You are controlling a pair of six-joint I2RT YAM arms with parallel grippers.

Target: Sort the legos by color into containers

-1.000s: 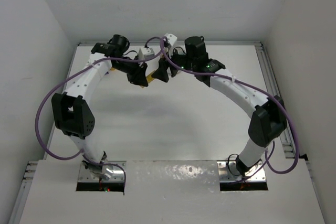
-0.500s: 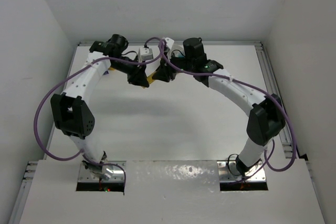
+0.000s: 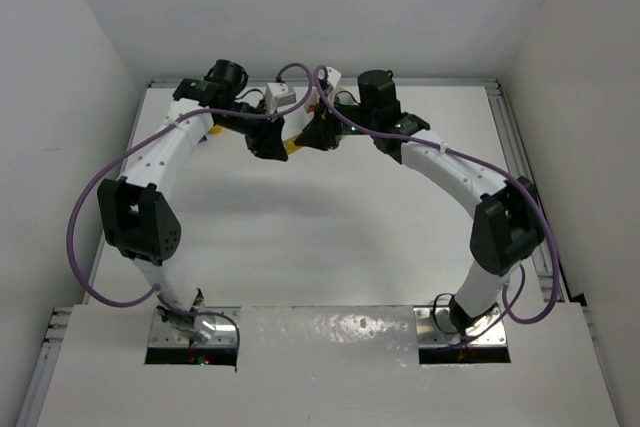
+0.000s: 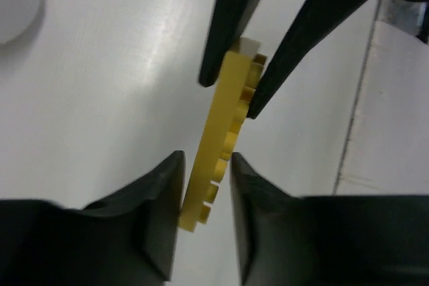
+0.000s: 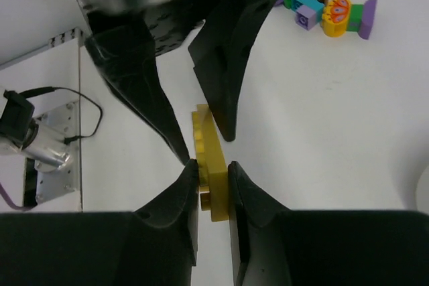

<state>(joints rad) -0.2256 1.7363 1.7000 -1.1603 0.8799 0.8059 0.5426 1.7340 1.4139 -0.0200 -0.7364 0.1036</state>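
Handover near far edge of table (image 3: pixel 300 237): right gripper (image 5: pixel 213 179) clenches one end of yellow lego (image 4: pixel 224 132), left gripper is opening to let go of the other.

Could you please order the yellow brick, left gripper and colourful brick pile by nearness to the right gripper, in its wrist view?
1. Flat yellow plastic brick, in its jaws.
2. Left gripper, just above.
3. Colourful brick pile, upper right.

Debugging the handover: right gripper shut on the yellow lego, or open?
Shut on it: right gripper pinches both faces of the yellow lego in its wrist view, no gap; left gripper is releasing the other end.
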